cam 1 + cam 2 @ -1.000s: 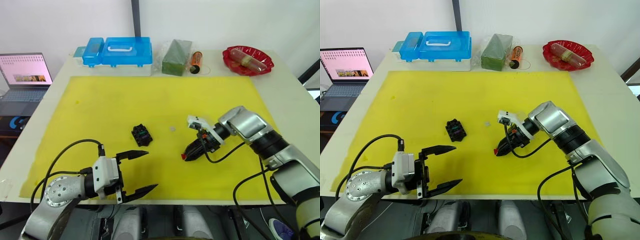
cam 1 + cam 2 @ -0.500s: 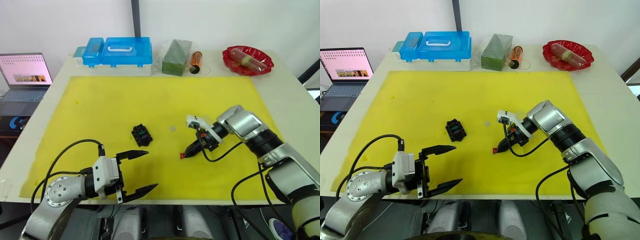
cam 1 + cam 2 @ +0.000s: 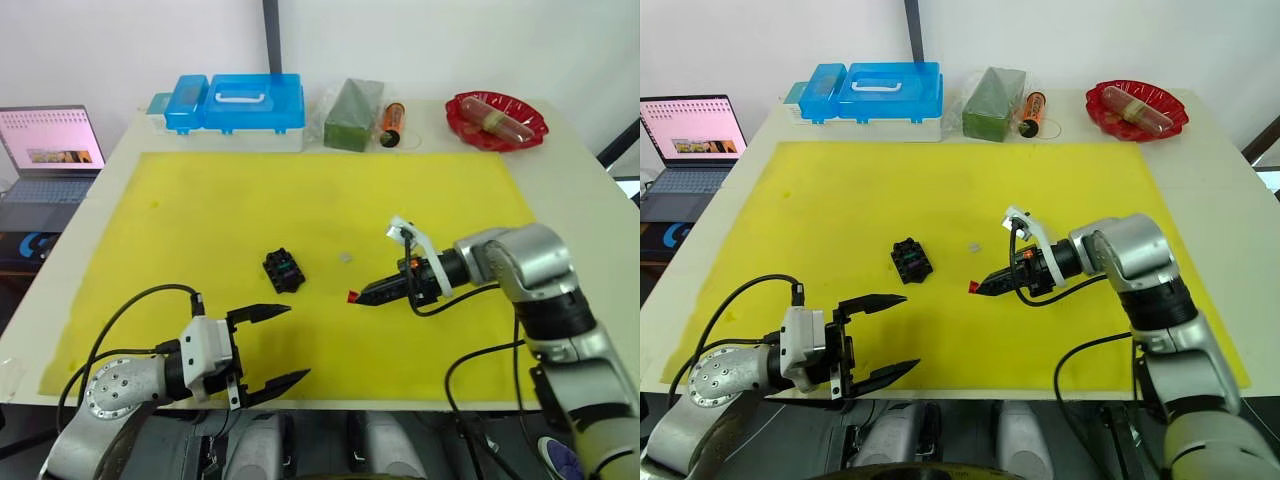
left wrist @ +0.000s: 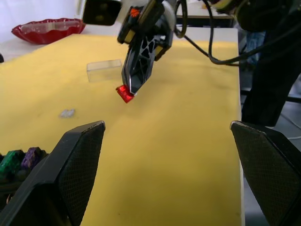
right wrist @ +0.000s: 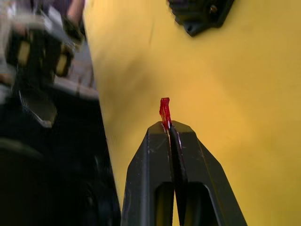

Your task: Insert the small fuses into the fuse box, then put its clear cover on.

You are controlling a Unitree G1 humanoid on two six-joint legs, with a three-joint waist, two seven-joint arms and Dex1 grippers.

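My left gripper (image 3: 270,346) hangs wide open at the mat's (image 3: 200,200) near edge, holding nothing. Right of it and farther in sits the fuse box (image 3: 283,269), purple and green fuses already in its slots, with a pale fuse (image 3: 345,257) lying loose just beyond. My right gripper (image 3: 362,295) is clamped on the red fuse (image 3: 352,297), lifted above the mat, and the clear cover (image 4: 104,70) lies behind it.

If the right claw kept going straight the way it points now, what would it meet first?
Likely bare yellow mat: the right claw, shut on a small red fuse, points toward the robot's left, seemingly passing nearer than the black fuse box. Depth unclear.
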